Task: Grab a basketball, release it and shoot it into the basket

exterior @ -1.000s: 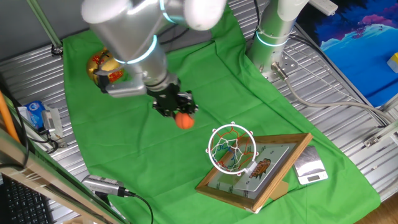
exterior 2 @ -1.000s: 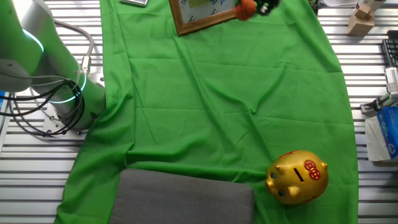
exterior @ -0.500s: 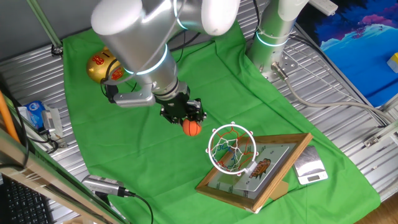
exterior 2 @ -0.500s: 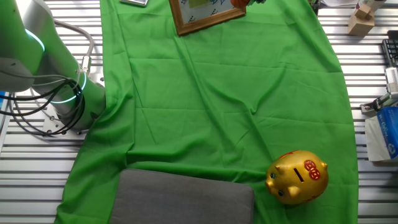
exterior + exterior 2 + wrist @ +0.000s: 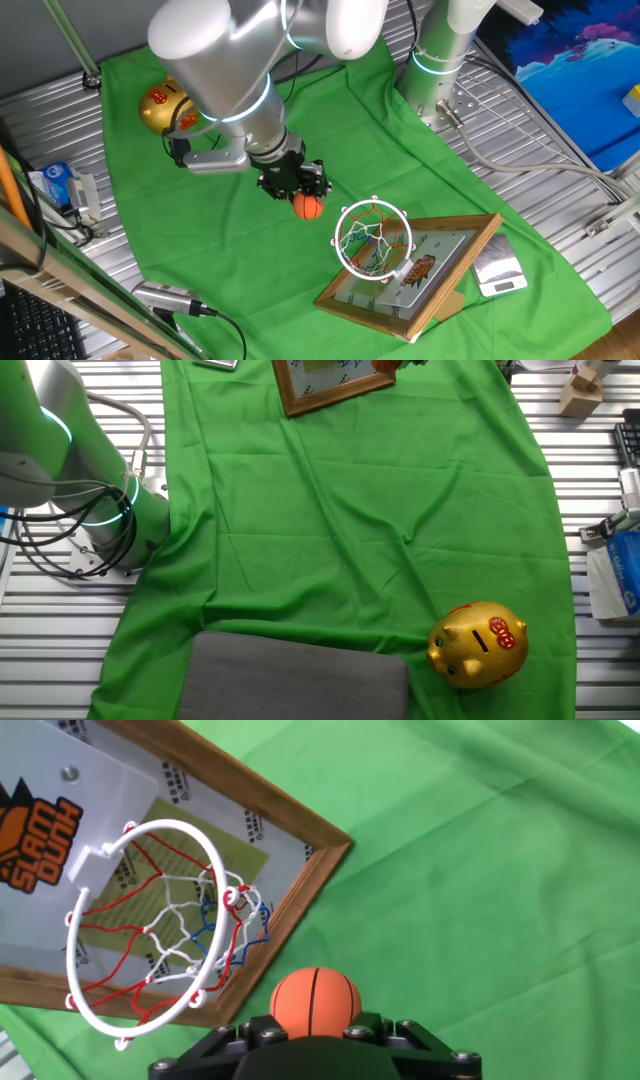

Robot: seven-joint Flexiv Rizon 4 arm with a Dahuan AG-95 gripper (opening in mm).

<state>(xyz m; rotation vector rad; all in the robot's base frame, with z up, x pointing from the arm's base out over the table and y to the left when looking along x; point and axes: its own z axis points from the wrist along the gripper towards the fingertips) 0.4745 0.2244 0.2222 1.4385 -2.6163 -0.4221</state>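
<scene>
Basketball (image 5: pixel 309 207) clamped in fingers (image 5: pixel 300 190), arm angled down beside basket (image 5: pixel 373 238).

One fixed view: high, angled down on my arm and the basket (image 5: pixel 373 238) | other fixed view: opposite side, overhead, backboard at top edge; both share piggy bank (image 5: pixel 478 644) | hand view: close along my fingers, hoop near.
</scene>
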